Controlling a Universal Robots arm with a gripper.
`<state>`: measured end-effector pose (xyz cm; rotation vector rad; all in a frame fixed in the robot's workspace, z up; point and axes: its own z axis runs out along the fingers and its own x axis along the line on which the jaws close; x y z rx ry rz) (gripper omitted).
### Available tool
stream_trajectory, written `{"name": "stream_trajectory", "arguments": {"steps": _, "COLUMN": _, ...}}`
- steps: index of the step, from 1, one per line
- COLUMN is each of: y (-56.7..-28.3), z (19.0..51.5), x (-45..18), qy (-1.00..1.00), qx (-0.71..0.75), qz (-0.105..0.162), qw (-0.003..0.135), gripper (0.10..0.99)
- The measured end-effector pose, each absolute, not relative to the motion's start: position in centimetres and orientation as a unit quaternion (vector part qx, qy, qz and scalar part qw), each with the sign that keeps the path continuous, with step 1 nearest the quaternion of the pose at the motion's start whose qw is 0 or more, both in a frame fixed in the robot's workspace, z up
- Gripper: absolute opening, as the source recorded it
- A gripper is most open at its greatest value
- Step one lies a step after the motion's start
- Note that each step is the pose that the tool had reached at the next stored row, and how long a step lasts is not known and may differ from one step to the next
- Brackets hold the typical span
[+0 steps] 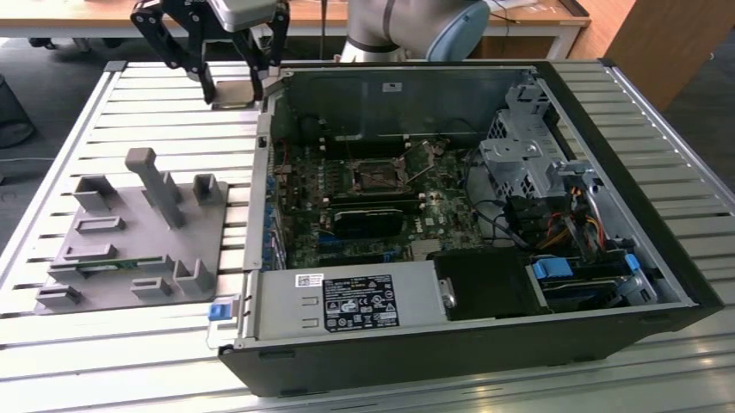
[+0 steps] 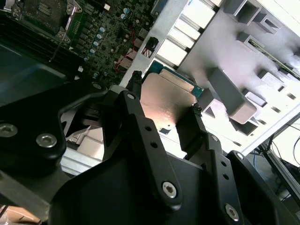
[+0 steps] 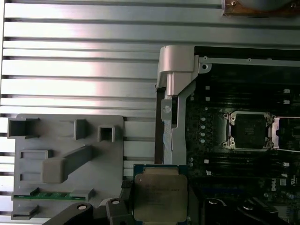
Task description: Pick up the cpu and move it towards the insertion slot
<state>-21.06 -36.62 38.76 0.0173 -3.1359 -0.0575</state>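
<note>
CPU [image 3: 160,197] sits clamped in your gripper [image 2: 164,105], a flat square chip with a dull silver metal lid and a thin green rim, its two opposite edges pinched between the black jaws. You see it in both wrist views, held level above the seam where the slatted metal surface [image 3: 79,70] meets the wall of the open computer case [image 1: 643,172].

In the exterior view your gripper [image 1: 230,86] hangs at the far corner of the case, toward the exterior view's left, its dark linked fingers [image 1: 209,82] pointing straight down from the pale arm [image 1: 402,30] behind.

Your insertion slot [image 3: 247,131] lies well apart from the chip, a square dark socket in a bright metal frame, its cover plate swung open to one side. The exterior view shows the insertion slot [image 1: 377,175] in the middle of the green circuit board [image 1: 310,185], which is crowded with small components and long black connector rows.

Your gray plastic tray [image 1: 132,232] rests on the ribbed surface beside the case, matte and blocky, with upright posts, square pockets and a slanted bar. A thin green memory stick [image 3: 51,195] lies along one of its edges.
</note>
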Motion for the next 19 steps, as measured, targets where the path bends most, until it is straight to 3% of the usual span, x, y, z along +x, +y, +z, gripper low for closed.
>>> {"name": "stream_trajectory", "arguments": {"steps": 19, "y": -36.6, "z": 38.8, "x": -18.8, "qy": -1.0, "qx": 0.006, "qz": -0.018, "qw": 0.003, "gripper": 0.545}}
